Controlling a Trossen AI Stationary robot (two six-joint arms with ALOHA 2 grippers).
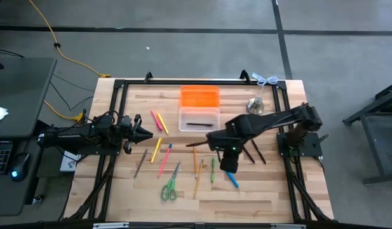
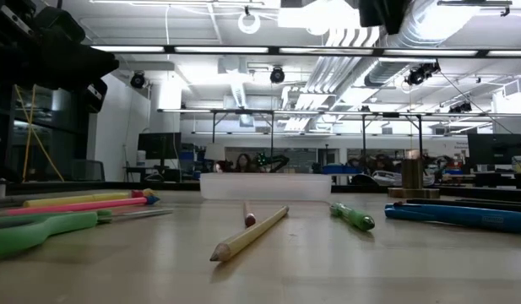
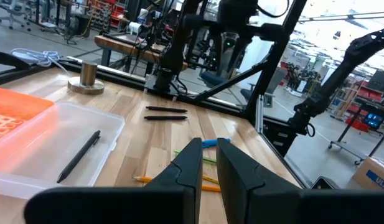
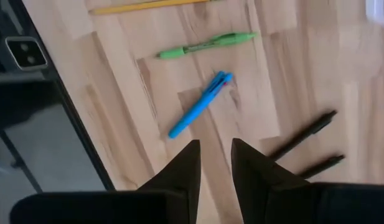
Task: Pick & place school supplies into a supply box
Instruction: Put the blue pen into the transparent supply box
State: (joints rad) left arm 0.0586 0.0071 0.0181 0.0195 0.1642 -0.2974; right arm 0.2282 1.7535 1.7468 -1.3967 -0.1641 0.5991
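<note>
The supply box, clear with its orange lid folded open behind it, stands at the table's far middle with one dark pen lying in it. Pens and pencils lie flat on the table in front of it: pink and yellow ones, a green pen, a blue pen, two dark pens and green-handled scissors. My right gripper points down above the table, between the blue pen and the dark pens, narrowly open with nothing in it. My left gripper waits level at the left, narrowly open.
A silvery bell-like object stands right of the box. A black frame runs round the table's edges. A white cable lies at the far right corner. Bare wood lies near the front edge.
</note>
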